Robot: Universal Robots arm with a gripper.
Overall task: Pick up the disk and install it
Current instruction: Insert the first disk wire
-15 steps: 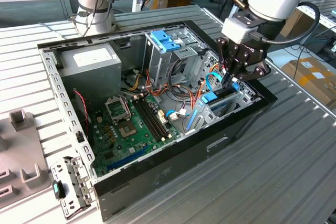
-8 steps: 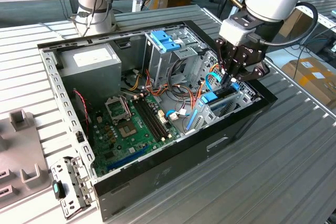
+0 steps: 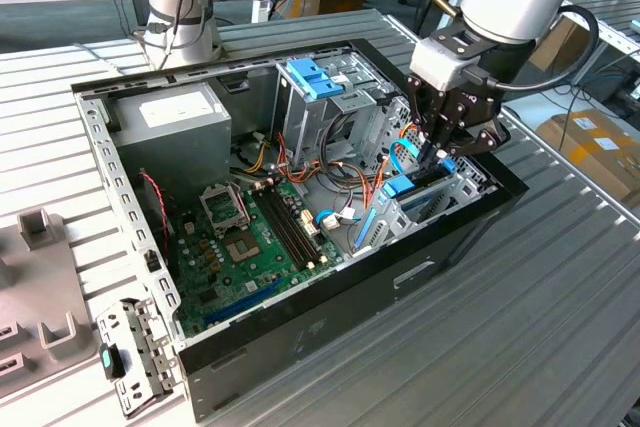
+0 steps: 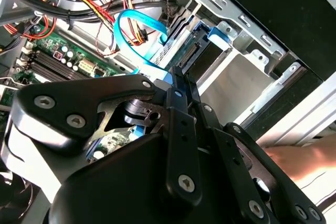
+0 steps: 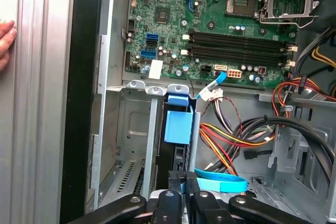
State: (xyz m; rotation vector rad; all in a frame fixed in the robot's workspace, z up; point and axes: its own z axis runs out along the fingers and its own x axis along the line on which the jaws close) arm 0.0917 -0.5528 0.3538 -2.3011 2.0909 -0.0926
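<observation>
The disk [image 3: 425,192] stands on edge in a slot of the metal bay at the exterior view's right end of the open computer case [image 3: 330,292]. Its light-blue carrier [image 5: 178,127] and dark body [image 4: 207,59] show in both wrist views. My gripper [image 3: 441,155] hangs straight over the bay. Its black fingers [image 5: 175,195] are closed close together at the disk's upper edge [image 4: 177,80]. Whether they pinch the carrier or only touch it I cannot tell.
The green motherboard [image 3: 250,237] lies on the case floor, with a blue cable [image 5: 223,182] and wire bundles beside the bay. A blue bracket [image 3: 315,77] tops the tall drive cage. A person's hand [image 5: 4,40] rests on the table outside the case.
</observation>
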